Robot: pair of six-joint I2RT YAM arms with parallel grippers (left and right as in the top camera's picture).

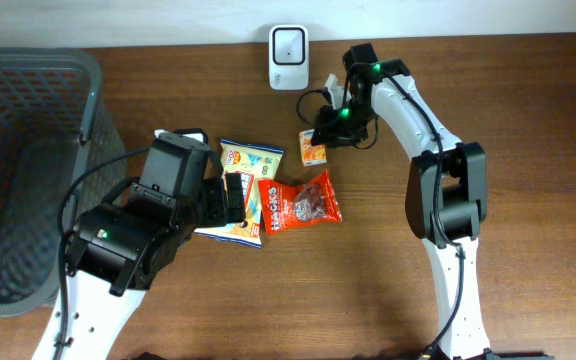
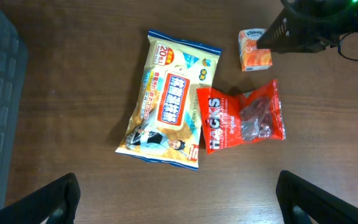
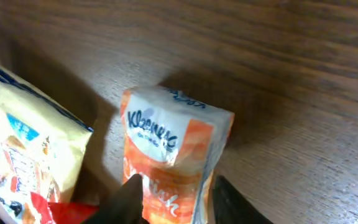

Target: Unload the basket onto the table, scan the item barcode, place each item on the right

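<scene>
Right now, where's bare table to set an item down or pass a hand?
Free: the wood between the basket and the scanner, the strip right of the right arm, and front centre between it and the left arm. Crowded: mid-table, where the yellow bag, red bag and tissue pack cluster, with the right gripper straddling the pack.

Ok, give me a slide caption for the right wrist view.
Right pincer straddles orange Kleenex pack on wooden table, yellow snack bag beside it.

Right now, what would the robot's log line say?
left pincer: open, empty | right pincer: astride small orange plastic Kleenex tissue pack, grip unclear | white box-shaped scanner: pack not there yet
</scene>
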